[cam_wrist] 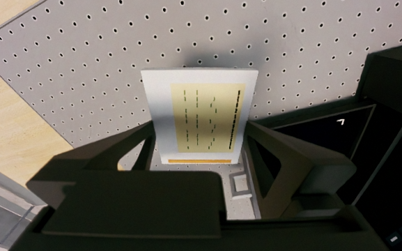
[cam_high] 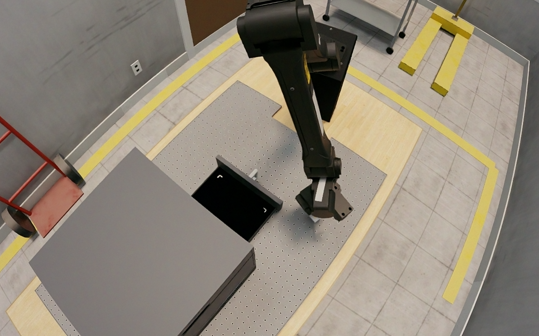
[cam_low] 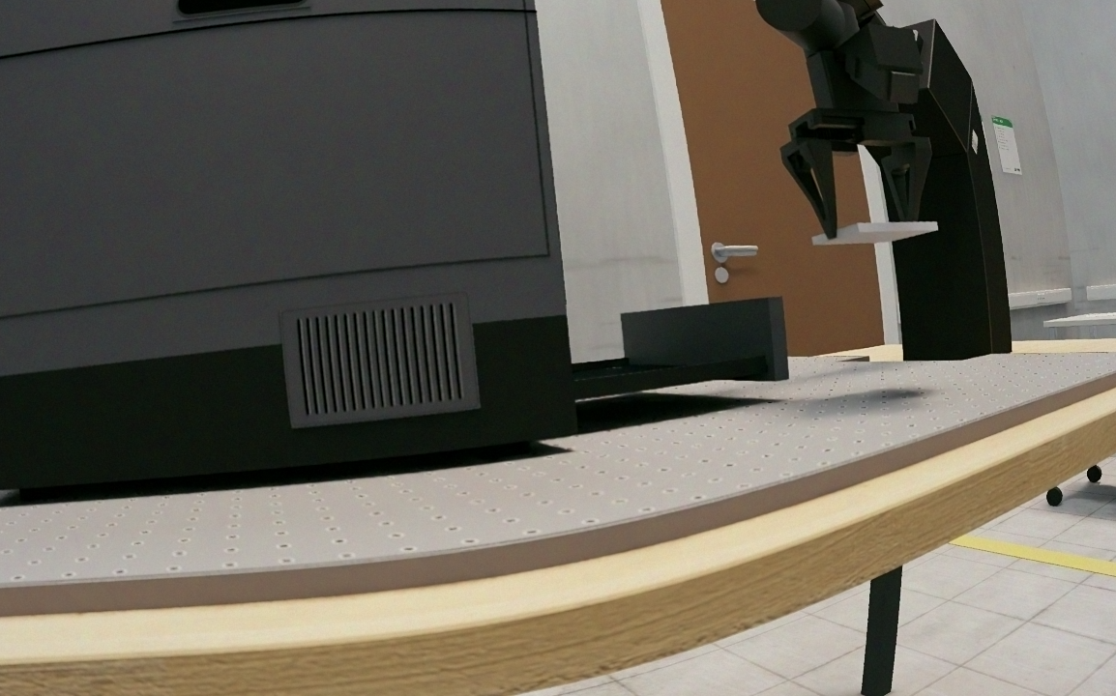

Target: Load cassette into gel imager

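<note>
My gripper (cam_high: 322,210) (cam_low: 869,222) (cam_wrist: 199,125) is shut on the cassette FINISHED (cam_high: 314,217) (cam_low: 917,229) (cam_wrist: 201,111), a flat white plate with a yellow gel window and dark bands. It holds the cassette level, well above the perforated board and beside the drawer's front. The gel imager IM (cam_high: 138,234) (cam_low: 259,173) is a big grey box standing upright. Its drawer (cam_high: 249,178) (cam_low: 700,333) (cam_wrist: 326,136) is pulled out, and the black glass (cam_high: 231,200) is bare. White corner marks (cam_high: 220,176) (cam_high: 265,210) (cam_wrist: 341,121) show on the glass.
The perforated board (cam_high: 237,125) (cam_low: 631,458) (cam_wrist: 82,70) lies on a wooden table (cam_high: 372,125) (cam_low: 718,563). The arm's black base (cam_high: 332,87) (cam_low: 952,259) stands at the back. A handle (cam_high: 253,173) sticks out of the drawer front.
</note>
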Robot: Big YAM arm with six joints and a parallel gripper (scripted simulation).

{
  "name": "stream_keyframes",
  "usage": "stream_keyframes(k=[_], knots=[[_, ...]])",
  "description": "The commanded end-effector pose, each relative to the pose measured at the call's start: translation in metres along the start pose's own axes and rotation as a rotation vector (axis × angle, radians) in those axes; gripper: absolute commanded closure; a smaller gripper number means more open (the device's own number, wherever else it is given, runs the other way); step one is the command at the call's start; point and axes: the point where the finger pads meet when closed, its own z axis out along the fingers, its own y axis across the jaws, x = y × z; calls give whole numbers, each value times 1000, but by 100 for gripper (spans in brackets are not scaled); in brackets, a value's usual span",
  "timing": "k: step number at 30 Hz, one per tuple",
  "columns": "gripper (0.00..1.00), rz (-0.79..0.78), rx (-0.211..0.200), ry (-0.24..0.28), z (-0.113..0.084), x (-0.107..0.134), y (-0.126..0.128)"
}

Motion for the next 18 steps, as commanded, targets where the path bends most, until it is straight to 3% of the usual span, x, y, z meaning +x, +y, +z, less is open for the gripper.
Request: stream_keyframes(k=[1,7,18], knots=[[22,-96,31,-6,-5,14,-19],[22,-293,33,-2,-6,40,-34],[22,-296,35,-1,-7,78,-58]])
